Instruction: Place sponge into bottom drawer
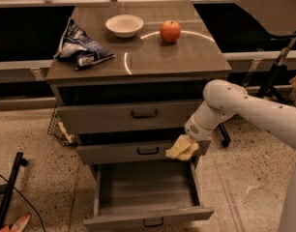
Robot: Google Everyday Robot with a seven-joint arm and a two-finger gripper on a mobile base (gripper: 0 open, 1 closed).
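Your grey bottom drawer (143,190) with wood-grain interior stands pulled open. Above its right edge, the end effector (187,140) hangs clamped on the pale yellow wavy-edged sponge (180,149). Transport step, likely; next, lower leftward, then release.

Speckled stone floor (254,187), dim room
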